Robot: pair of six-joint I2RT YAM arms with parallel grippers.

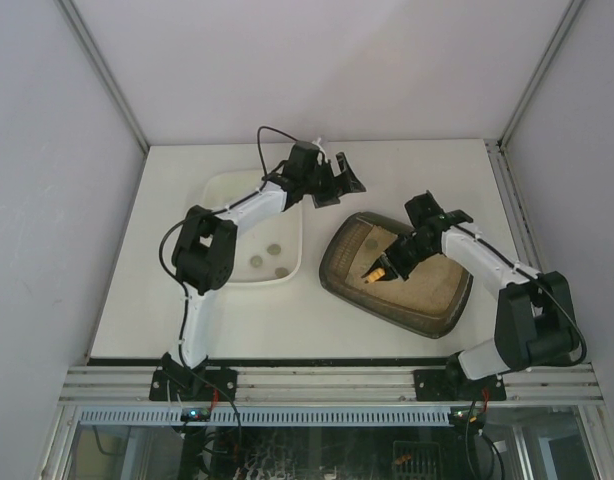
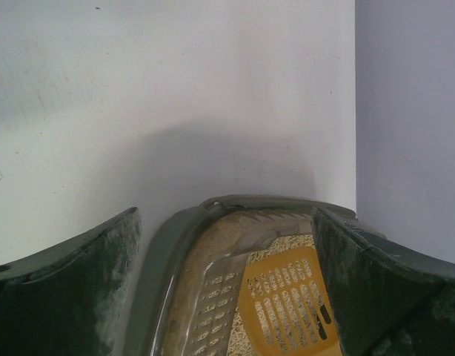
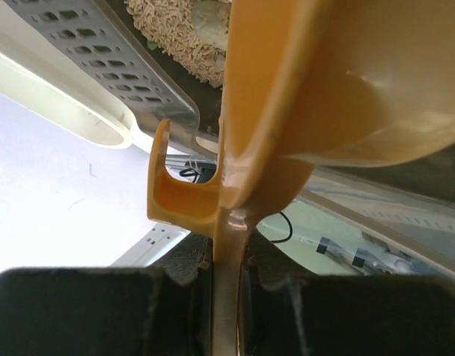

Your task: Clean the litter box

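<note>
Scoop [image 1: 375, 272] in litter box [image 1: 395, 315], clumps [image 1: 274, 250] in tub [image 1: 227, 200]

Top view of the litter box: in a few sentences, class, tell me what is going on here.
The right gripper is shut on the handle of a yellow scoop, and the scoop's slotted end is inside the litter box, at the sand. The left gripper is open and empty, near the far corner of the white tub, which holds three small lumps.
</note>
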